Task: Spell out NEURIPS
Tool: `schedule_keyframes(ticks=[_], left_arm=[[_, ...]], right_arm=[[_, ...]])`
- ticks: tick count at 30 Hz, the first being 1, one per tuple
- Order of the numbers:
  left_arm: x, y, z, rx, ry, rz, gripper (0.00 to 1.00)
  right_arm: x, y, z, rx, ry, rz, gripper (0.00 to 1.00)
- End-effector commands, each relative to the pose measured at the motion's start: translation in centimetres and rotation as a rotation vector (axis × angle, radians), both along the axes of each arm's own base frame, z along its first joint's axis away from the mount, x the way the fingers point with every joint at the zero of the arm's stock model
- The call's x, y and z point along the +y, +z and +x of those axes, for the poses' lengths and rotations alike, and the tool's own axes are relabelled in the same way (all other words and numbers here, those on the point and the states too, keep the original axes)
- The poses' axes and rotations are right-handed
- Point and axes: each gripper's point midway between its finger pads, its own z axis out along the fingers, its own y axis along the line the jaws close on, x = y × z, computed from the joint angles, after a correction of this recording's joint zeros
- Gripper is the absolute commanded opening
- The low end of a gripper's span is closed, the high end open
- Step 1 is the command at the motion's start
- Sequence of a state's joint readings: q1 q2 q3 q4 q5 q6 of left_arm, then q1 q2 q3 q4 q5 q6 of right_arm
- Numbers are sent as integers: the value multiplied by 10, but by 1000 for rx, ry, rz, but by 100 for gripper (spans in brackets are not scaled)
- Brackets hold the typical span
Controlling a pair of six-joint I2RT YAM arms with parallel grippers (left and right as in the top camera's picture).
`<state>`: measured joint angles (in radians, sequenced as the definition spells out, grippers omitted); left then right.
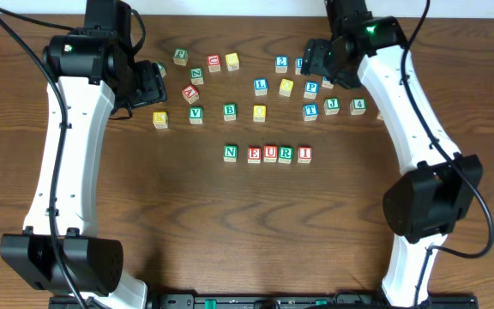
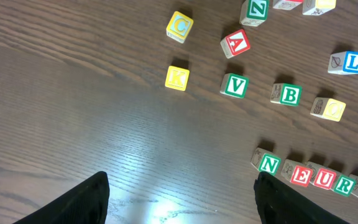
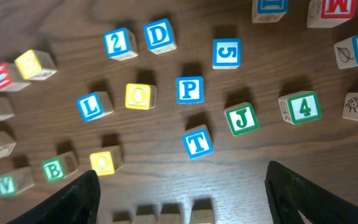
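The blue P cube [image 3: 190, 89] is being targeted by the released, empty right gripper [image 3: 179, 177], which is best being centred clear of the neighbouring T cube [image 3: 197, 142].

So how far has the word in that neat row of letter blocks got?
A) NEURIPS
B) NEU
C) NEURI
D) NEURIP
C: the lined-up row reads N, E, U, R, I and ends there, while the blue P sits apart from it, next to the yellow O.
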<state>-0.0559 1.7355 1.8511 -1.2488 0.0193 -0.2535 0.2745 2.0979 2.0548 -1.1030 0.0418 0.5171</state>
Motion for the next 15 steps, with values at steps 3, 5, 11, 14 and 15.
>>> schedule_keyframes(ticks=[3,5,11,14,15], left_arm=[[4,7,1,-20,-4,15,74],[4,7,1,-20,-4,15,74],[4,7,1,-20,-4,15,74],[4,7,1,-20,-4,15,73],[4,7,1,-20,-4,15,74]], right_arm=[[-1,-40,10,50,-35,-61,76],[-2,-52,12,65,-38,-74,67],[1,-83,21,90,-37,-87,70],[1,-97,27,89,-41,-96,70],[1,-101,29,88,-41,-97,69]])
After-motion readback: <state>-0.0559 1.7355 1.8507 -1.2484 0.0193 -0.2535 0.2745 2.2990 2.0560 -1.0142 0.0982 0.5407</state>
